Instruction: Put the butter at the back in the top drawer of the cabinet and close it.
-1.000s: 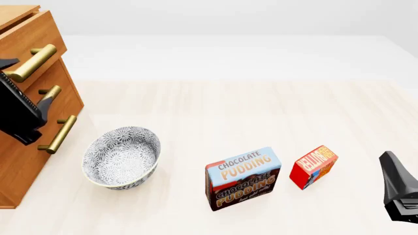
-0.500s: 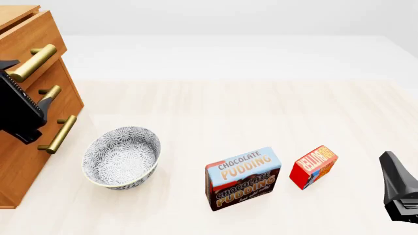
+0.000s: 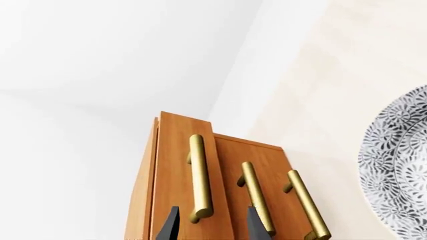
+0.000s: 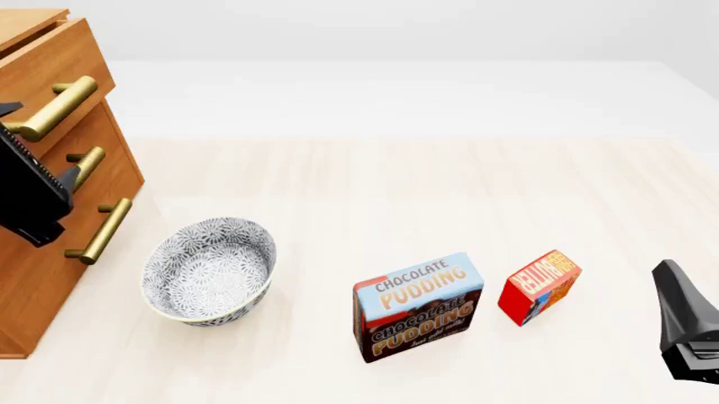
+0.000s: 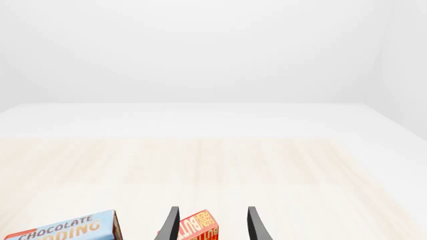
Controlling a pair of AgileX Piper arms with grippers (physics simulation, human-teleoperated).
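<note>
Left wrist: my left jaws (image 3: 210,225) spread wide, empty, straddling the near end of the top drawer (image 3: 190,175) handle (image 3: 199,177), not touching | Front: cabinet (image 4: 50,168) far left, bowl (image 4: 209,269) beside it, pudding box (image 4: 418,305) then butter (image 4: 540,286) to the right on the surface (image 4: 450,194) | Right wrist: my right jaws (image 5: 212,225) open, empty, butter (image 5: 199,227) beyond the left finger.

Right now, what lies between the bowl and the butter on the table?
The chocolate pudding box stands between the patterned bowl and the butter, apart from both; the front view shows this.
</note>
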